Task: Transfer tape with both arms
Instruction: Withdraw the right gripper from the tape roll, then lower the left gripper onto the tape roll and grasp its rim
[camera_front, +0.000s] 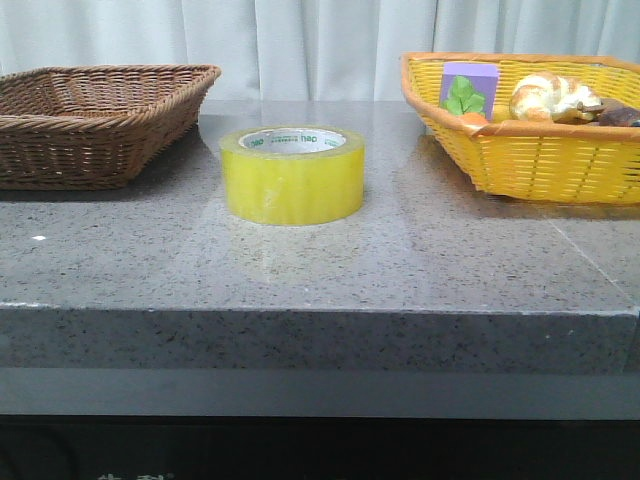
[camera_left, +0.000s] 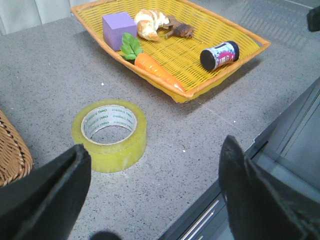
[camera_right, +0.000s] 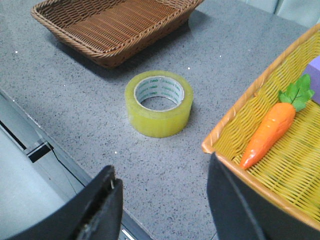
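1. Left gripper (camera_left: 150, 190) is showing in its wrist view w/ black fingers (camera_left: 45, 195) spread wide, nothing betw. them; it's hanging over the counter's front edge, well apart from the tape.
2. Right gripper (camera_right: 162, 205) is likewise sitting agape in its own wrist view, fingers (camera_right: 97, 210) holding nothing, hovering above the front edge. Neither gripper is appearing in the front view.
3. Counter (camera_front: 320, 290) – grey speckled stone, its front lip running across the front view.
4. Tape (camera_front: 292, 173) is lying flat on the counter, core hole facing up, roughly mid-counter betw. the two baskets, touching neither. Yellow translucent roll, white core w/ green print; also showing in left wrist (camera_left: 109, 135) & right wrist (camera_right: 159, 103) views.
5. Brown basket (camera_front: 95, 120) is sitting to the left of the tape, a bit further back; interior is looking bare in the right wrist view (camera_right: 112, 25).
6. Yellow basket (camera_front: 530, 130) is sitting to the right, holding several items: carrot (camera_left: 155, 70) w/ green leaves lying along the rim side nearest the tape, purple block (camera_left: 119, 30) just beside the leaves, croissant (camera_left: 150, 22) next to the block, a brown item (camera_left: 181, 31) touching the croissant (can't tell what it is), & a small jar (camera_left: 220, 55) w/ dark lid lying on its side, apart from the rest.
7. White curtain (camera_front: 320, 40) is hanging behind everything.
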